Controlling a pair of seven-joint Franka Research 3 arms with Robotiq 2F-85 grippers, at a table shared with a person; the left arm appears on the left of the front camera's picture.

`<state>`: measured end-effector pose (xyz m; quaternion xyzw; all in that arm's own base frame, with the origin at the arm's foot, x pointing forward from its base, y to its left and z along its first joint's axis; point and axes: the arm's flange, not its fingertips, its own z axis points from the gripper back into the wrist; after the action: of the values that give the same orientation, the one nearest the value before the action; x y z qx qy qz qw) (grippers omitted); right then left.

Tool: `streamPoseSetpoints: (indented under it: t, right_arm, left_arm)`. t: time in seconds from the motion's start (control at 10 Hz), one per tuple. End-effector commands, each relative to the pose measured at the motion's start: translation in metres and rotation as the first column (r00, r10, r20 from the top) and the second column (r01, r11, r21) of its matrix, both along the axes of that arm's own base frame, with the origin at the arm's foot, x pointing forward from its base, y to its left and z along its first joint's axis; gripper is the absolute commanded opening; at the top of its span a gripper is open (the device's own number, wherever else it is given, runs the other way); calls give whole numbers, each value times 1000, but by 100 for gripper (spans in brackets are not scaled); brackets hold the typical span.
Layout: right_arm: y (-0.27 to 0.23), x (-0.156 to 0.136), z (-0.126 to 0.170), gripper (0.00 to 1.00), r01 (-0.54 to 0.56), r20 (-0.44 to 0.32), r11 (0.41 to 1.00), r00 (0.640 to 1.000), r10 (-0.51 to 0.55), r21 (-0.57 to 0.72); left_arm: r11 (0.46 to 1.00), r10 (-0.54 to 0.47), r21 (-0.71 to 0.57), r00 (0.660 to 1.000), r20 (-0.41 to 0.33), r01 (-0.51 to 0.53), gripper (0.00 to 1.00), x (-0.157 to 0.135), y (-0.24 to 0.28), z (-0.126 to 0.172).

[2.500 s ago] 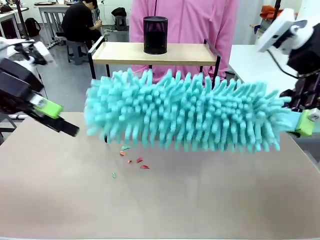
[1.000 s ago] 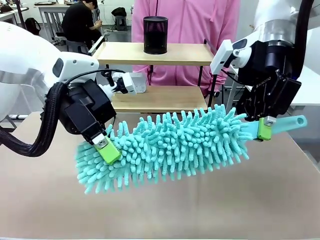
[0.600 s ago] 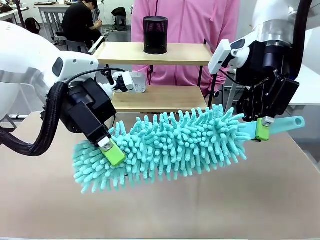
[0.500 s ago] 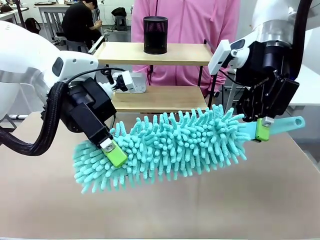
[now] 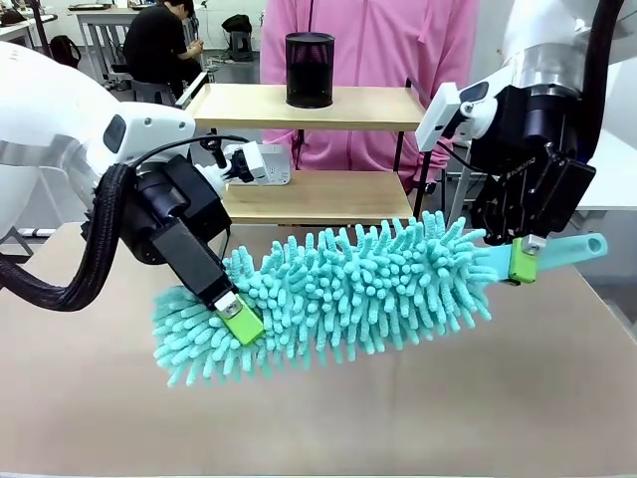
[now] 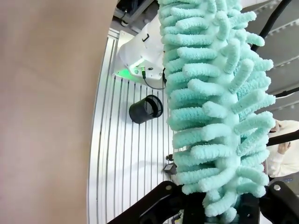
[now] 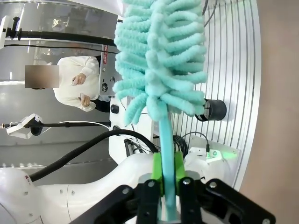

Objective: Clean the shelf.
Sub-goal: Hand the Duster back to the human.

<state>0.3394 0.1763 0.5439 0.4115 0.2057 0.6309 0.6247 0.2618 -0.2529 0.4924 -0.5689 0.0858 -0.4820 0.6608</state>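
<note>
Atop the shelf (image 5: 348,108), a black mesh cup (image 5: 310,70), contents unseen.

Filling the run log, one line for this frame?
right gripper: shut on duster handle | left gripper: pinching duster head | shelf: untouched

Duster (image 5: 338,294) held in front of and below shelf (image 5: 309,105); cup (image 5: 310,70) on top, maybe centred.
</note>
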Motion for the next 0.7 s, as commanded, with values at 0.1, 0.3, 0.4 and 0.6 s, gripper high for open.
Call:
streamPoseSetpoints:
  t: [0.1, 0.3, 0.4, 0.6]
  right_arm:
    - [3, -4, 2, 12, 39, 3, 999, 999, -39, 20]
    - [4, -4, 2, 12, 34, 1, 999, 999, -34, 20]
    - [4, -4, 2, 12, 32, 2, 999, 999, -32, 19]
    - [-2, -4, 3, 68, 49, 3, 998, 999, -50, 35]
  left_arm:
    - [1000, -7, 2, 1000, 13, 7, 0, -4, 2, -3]
    - [1000, -2, 4, 1000, 19, 2, 0, -4, 4, -2]
    - [1000, -6, 8, 1000, 24, 6, 0, -4, 4, -1]
    - [1000, -9, 13, 999, 32, 8, 0, -4, 6, -1]
